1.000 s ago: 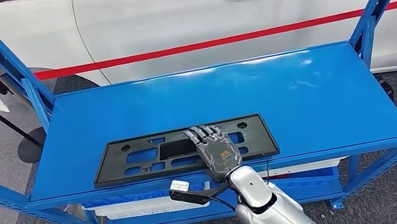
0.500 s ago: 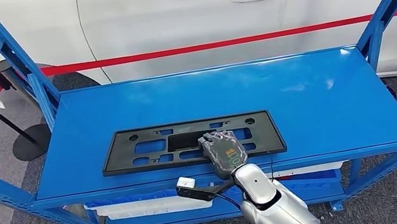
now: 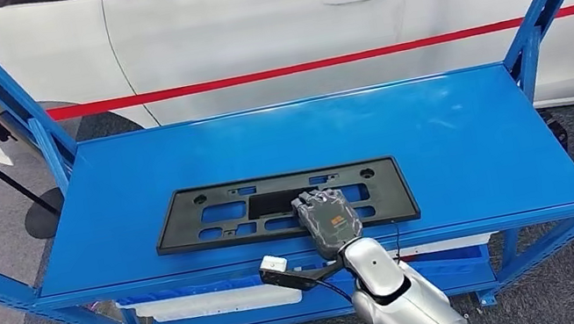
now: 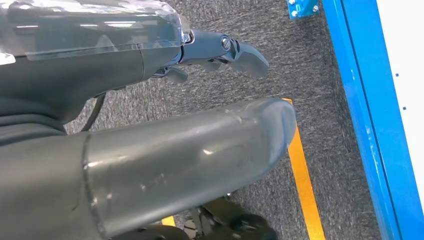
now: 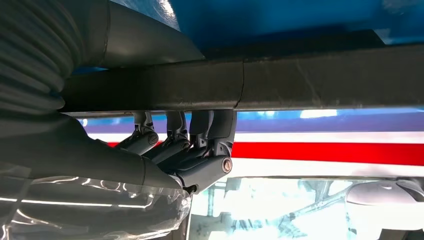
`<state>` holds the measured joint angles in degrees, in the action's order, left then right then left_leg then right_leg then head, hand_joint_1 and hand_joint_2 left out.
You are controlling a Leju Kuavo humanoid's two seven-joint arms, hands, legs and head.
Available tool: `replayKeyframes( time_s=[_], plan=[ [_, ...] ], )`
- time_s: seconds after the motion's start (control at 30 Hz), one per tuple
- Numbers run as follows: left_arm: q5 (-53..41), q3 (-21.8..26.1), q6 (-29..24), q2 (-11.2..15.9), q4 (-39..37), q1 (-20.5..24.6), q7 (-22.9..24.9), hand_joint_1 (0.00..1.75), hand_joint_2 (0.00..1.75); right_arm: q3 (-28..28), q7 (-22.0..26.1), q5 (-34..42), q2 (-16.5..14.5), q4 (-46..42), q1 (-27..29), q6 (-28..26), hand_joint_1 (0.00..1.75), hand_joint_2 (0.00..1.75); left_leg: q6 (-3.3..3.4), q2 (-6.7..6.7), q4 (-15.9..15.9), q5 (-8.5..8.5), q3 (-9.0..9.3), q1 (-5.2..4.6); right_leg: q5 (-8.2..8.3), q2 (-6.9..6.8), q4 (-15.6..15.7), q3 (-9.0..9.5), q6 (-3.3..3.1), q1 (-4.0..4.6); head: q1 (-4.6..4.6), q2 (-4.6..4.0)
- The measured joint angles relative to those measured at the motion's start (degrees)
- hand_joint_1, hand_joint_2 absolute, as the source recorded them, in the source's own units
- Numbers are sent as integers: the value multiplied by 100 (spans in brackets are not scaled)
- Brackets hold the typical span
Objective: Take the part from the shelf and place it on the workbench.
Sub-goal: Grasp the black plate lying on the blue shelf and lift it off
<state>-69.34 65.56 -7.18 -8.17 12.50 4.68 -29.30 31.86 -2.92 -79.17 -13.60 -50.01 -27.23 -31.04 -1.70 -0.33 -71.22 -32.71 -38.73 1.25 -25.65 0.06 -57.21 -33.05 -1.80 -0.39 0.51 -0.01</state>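
head view: the flat black plastic part [image 3: 284, 206] lies lengthwise across the blue metal shelf [image 3: 458, 141], its near edge apparently clenched under the right hand [image 3: 328, 221] fingers.

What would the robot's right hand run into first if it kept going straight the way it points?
Mostly more of the black plastic part that the right hand already grips at its near edge. Beyond lies bare blue shelf, then probably the red tape and white car; depth is unclear.
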Motion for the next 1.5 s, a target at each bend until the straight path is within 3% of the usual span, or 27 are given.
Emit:
replayKeyframes(
  time_s=[0.03,0.07,0.1,0.17,0.23,0.37,0.43,0.5,0.53,0.57,0.6,0.63,0.7,0.73,0.8,0.9,0.93,1.0,1.07,1.1,1.13,1.17,1.23,1.37,1.43,1.5],
  plan=[
    [12,2,-2,-1,0,-9,0,0,0,-16,93,126,4,-94,63,-2,175,175,-10,1,-256,-65,-119,1,-6,0,-3,6,-5,9,1,0],
    [32,6,-6,-2,0,-18,1,0,0,-33,232,321,9,-236,147,-3,175,175,-13,2,-291,-10,-136,1,-15,3,-9,14,-7,15,1,0],
    [61,13,-14,-4,0,-26,8,0,0,-45,406,582,11,-457,252,1,175,175,-11,4,-84,151,-37,2,-28,10,-19,25,-5,18,2,1],
    [107,29,-31,-9,0,-32,24,0,0,-44,703,1166,11,-1032,482,61,175,175,9,11,692,517,343,0,-72,33,-63,41,21,28,3,1],
    [134,46,-45,-22,0,-23,32,0,0,-17,800,1524,8,-1613,678,174,175,175,70,4,1183,651,572,-21,-108,54,-112,26,71,49,6,1],
    [158,66,-64,-58,0,-30,34,0,0,6,785,1630,15,-2256,969,267,175,175,216,-14,1259,676,567,-23,-166,51,-181,-24,189,50,3,1],
    [174,71,-67,-75,0,-30,37,0,0,9,870,1776,24,-2444,1039,244,175,175,286,-3,1284,698,560,-5,-437,40,-596,-215,248,30,-17,1],
    [207,94,-84,-76,0,-28,49,0,0,22,1249,2437,63,-2674,1163,141,175,175,317,0,1283,699,547,-10,-798,30,-1355,-578,288,10,-37,0],
    [232,120,-100,-80,0,-31,62,0,44,46,1533,3003,103,-2886,1283,69,175,175,320,-4,1282,696,545,-11,-885,28,-1651,-726,300,2,-38,0],
    [251,148,-120,-86,0,-38,79,0,87,82,1807,3601,153,-3166,1426,1,175,175,320,-11,1281,691,548,-12,-857,27,-1749,-787,304,-3,-40,0],
    [272,176,-144,-95,0,-45,100,0,131,130,2036,4173,216,-3526,1569,-54,175,175,316,-20,1280,684,557,-12,-719,26,-1626,-741,299,-5,-42,0],
    [290,195,-163,-109,0,-52,118,0,131,175,2188,4620,289,-3912,1697,-92,175,175,308,-27,1279,673,574,-13,-502,25,-1294,-592,282,-4,-42,1],
    [313,228,-183,-142,0,-58,143,0,44,227,2415,5251,468,-4660,1931,-136,175,175,277,-40,1273,643,602,-25,-158,22,-502,-227,231,17,-43,0],
    [328,254,-174,-156,0,-58,143,0,0,234,2528,5491,571,-4999,2073,-155,175,175,253,-48,1272,632,607,-33,-87,22,-248,-111,209,33,-44,0],
    [368,310,-132,-178,0,-61,132,0,0,235,2771,5857,760,-5564,2401,-191,175,175,193,-61,1278,617,610,-44,-99,29,-118,-53,176,63,-43,1],
    [372,355,-68,-200,0,-67,116,0,0,221,3135,6288,949,-6192,2901,-180,175,175,101,-37,1182,503,601,-44,-78,22,-60,-13,81,22,-32,0],
    [352,360,-66,-202,0,-64,150,0,0,201,3230,6418,979,-6337,3044,-141,175,175,76,-23,976,365,523,-42,-72,11,-37,6,46,5,-20,0],
    [318,364,-98,-204,0,-59,279,0,0,125,3360,6645,1002,-6520,3313,-46,175,175,34,-3,252,-19,206,-27,-81,-6,-32,18,2,14,3,1],
    [314,393,-168,-205,0,-59,435,0,0,25,3435,6840,1008,-6603,3566,23,175,175,6,-3,-302,-197,-48,-19,-89,-9,-40,19,-10,30,5,1],
    [315,413,-201,-205,0,-60,491,0,0,-29,3472,6920,1008,-6629,3688,49,175,175,4,-3,-276,-118,-33,-18,-94,-6,-48,22,-9,33,5,1],
    [317,434,-240,-205,0,-57,552,0,0,-83,3513,6982,1008,-6653,3809,79,175,175,13,-3,-9,59,97,-18,-102,-3,-60,27,-5,35,7,1],
    [317,448,-272,-205,0,-53,585,0,0,-133,3567,7032,1008,-6676,3927,119,175,175,32,-2,406,264,299,-19,-115,0,-78,33,6,35,8,1],
    [325,466,-316,-207,0,-41,623,0,0,-216,3727,7076,1008,-6722,4154,236,175,175,92,-5,1088,506,633,-44,-141,4,-120,29,51,51,4,0],
    [340,495,-336,-237,-1,-42,623,0,0,-283,4085,6923,1008,-6814,4591,479,175,175,215,-8,1281,577,706,-55,-136,6,-141,21,156,52,3,1],
    [320,498,-339,-267,-1,-40,647,0,0,-308,4197,6798,1008,-6855,4779,501,175,175,298,9,1344,641,699,-22,-354,14,-353,-54,210,50,-12,1],
    [290,499,-342,-280,-1,-39,686,0,0,-332,4253,6658,1008,-6868,4923,472,175,175,342,29,1362,686,655,-16,-805,16,-980,-293,260,24,-32,1]
  ],
)
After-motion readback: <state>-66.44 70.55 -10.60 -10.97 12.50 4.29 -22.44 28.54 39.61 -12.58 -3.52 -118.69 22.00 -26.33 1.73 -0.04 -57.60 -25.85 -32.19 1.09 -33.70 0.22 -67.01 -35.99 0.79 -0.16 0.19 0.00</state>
